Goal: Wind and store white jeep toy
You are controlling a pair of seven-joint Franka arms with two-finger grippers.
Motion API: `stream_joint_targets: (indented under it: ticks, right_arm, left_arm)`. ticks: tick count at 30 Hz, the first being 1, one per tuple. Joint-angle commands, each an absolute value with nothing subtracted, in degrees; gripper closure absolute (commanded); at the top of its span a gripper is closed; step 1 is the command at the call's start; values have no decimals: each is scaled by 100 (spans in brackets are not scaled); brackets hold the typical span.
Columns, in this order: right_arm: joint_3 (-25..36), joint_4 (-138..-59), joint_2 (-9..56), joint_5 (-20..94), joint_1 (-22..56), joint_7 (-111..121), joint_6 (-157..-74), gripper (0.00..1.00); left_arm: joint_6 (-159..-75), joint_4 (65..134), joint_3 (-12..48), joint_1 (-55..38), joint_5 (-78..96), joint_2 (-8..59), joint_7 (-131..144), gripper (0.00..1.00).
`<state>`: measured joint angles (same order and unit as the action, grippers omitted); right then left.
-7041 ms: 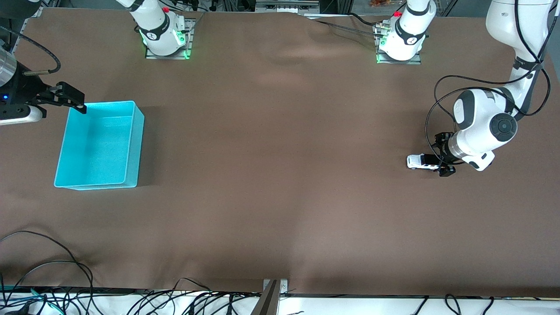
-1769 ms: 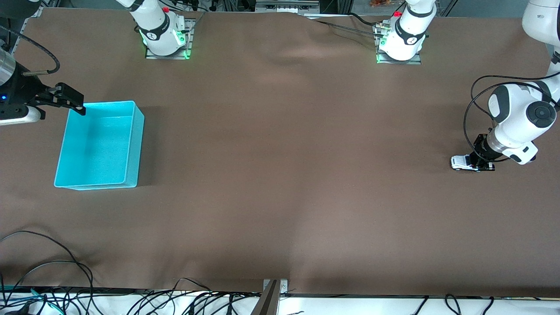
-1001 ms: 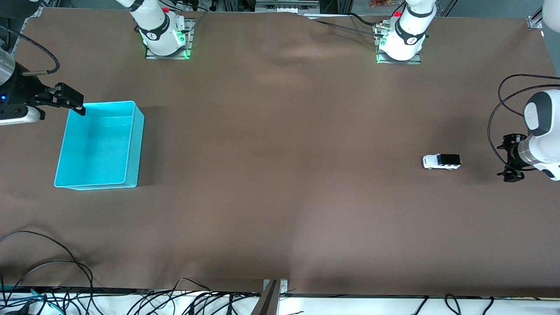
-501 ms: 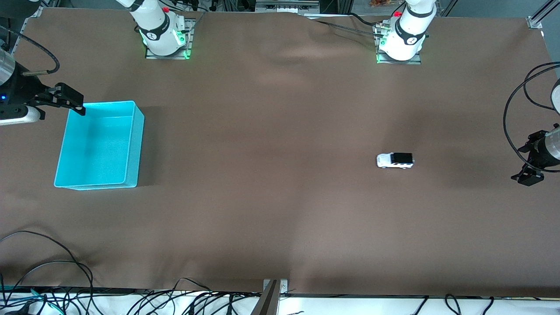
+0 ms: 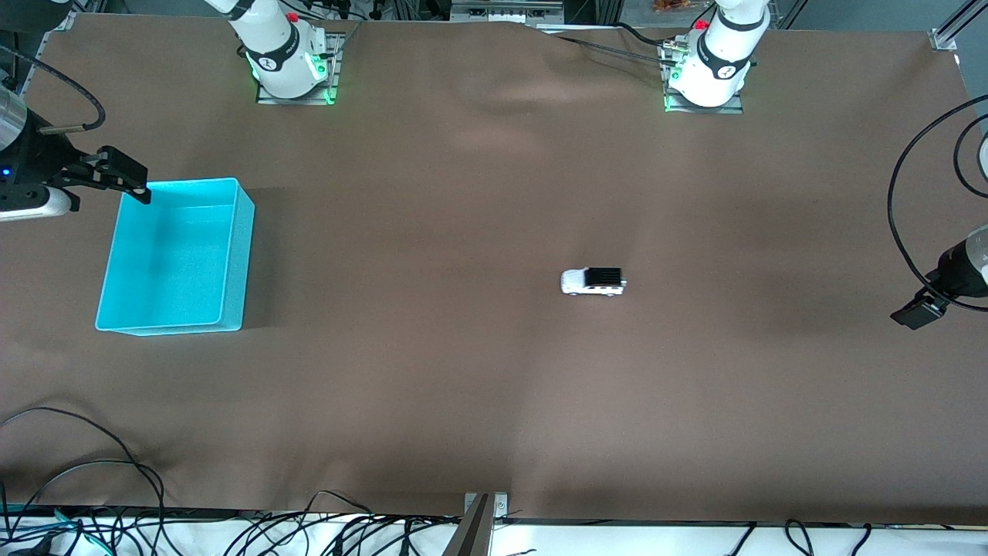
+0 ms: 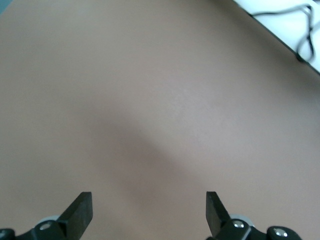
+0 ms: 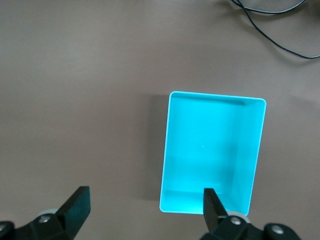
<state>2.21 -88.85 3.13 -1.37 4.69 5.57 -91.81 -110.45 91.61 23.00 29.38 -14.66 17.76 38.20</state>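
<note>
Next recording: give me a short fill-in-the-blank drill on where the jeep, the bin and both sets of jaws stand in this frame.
1. The white jeep toy stands on the ____, touched by neither gripper.
2. The cyan bin holds ____.
3. The right gripper hangs by the bin's corner with its jaws ____.
4. The left gripper is at the left arm's end of the table, its jaws ____.

Missing words: table; nothing; open; open
</note>
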Motion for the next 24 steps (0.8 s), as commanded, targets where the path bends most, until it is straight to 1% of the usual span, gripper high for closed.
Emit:
stream_joint_targets:
  ticks: [1, 5, 11, 14, 18, 24]
  right_arm:
    - [202, -8771, 343, -149, 466, 510, -9158, 0]
    - [202, -8771, 343, -149, 475, 510, -9158, 0]
    - [202, -8771, 343, -149, 475, 510, -9158, 0]
    - [202, -8771, 343, -149, 466, 510, -9158, 0]
    - [202, -8771, 343, -149, 475, 510, -9158, 0]
    - [202, -8771, 343, -149, 475, 510, -9158, 0]
  left_arm:
    - [-10609, 8763, 2417, 2918, -1415, 1775, 2674, 0]
    - [-10310, 8579, 2584, 2883, -1450, 1775, 2154, 0]
    - [-9967, 8218, 2619, 2769, -1345, 1784, 2004, 0]
    - [-9958, 8200, 2637, 2769, -1231, 1775, 2004, 0]
    - [-9949, 7946, 2742, 2769, -1116, 1767, 2013, 0]
    - [-9949, 7963, 2962, 2760, -1177, 1714, 2057, 0]
